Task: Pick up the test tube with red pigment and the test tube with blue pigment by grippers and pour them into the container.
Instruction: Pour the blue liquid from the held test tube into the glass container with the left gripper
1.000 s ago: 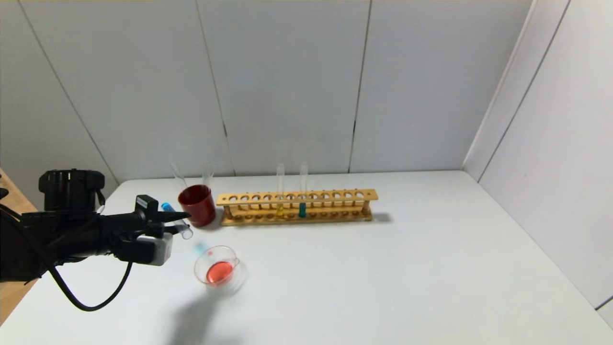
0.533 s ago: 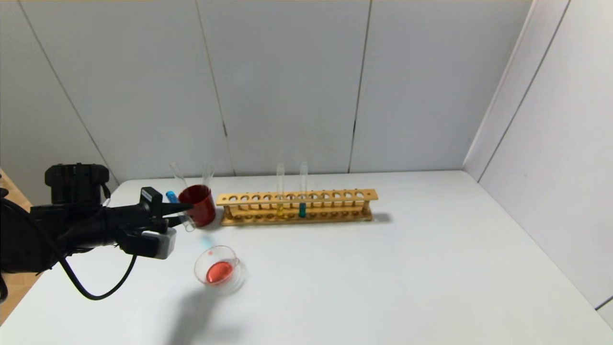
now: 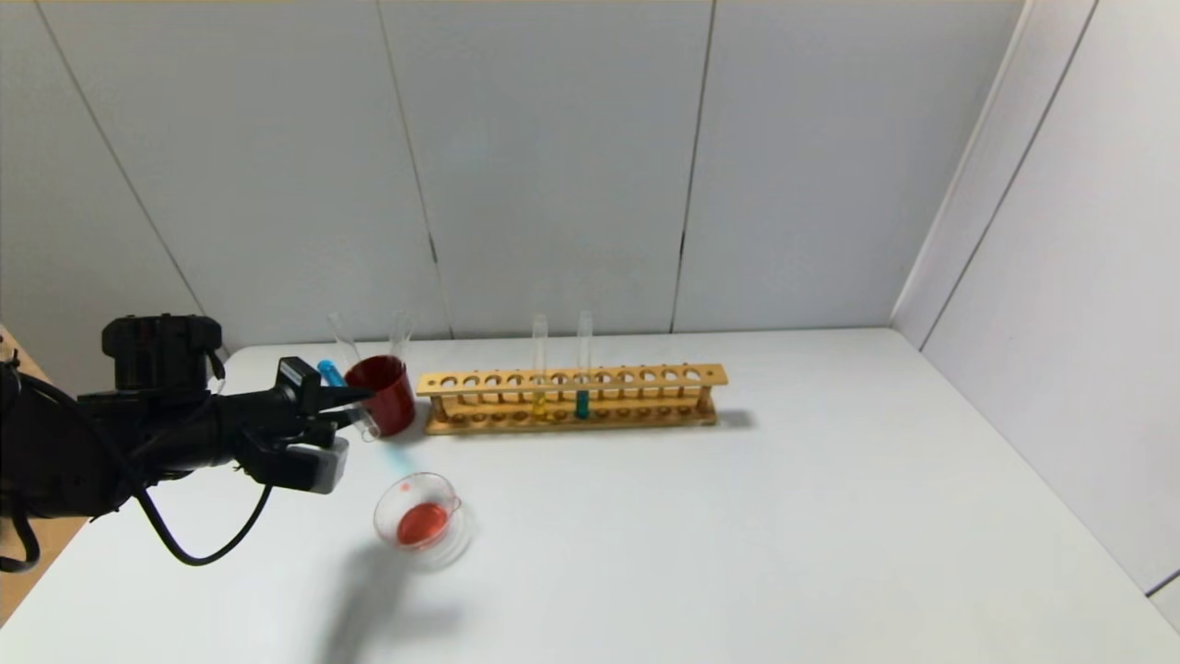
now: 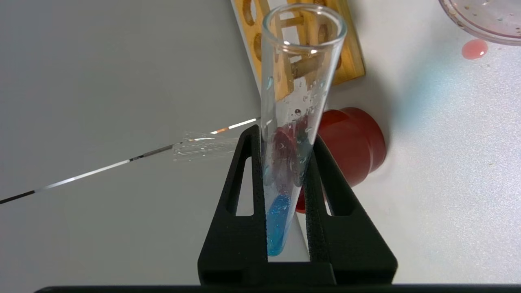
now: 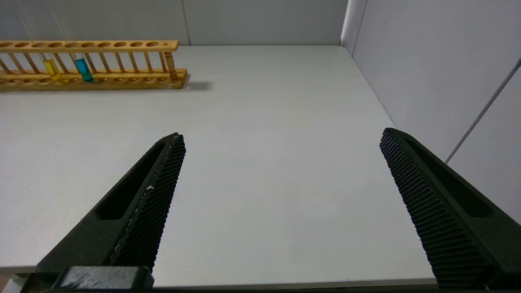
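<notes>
left gripper [image 3: 355, 409] is out over the left side of the bench [image 3: 737, 516], fingers [image 4: 325, 191] clenched on the blue test tube [image 4: 293, 122]. tube is tilted, blue liquid pooled at the closed end back between the finger bases, open mouth sticking out past the fingertips; droplets cling to the inner glass. just beyond the fingertips sits a dark red cup [image 3: 383, 395] with clear glass tubes standing in it. glass dish [image 3: 419, 521] is on the bench nearer the robot than the fingers, apart from them, holding orange-red liquid; a small red drop [image 4: 474, 49] lies on the bench just beside its rim, and a faint blue smear [image 3: 396, 461] lies between the fingertips and the dish. wooden rack [image 3: 572, 398] is farther along past the cup, with a yellow tube [image 3: 539, 369] and a teal tube [image 3: 583, 367] upright in it. right gripper [image 5: 281, 162] is parked near the bench's near edge, fingers released wide, nothing between them, rack well apart from it.
</notes>
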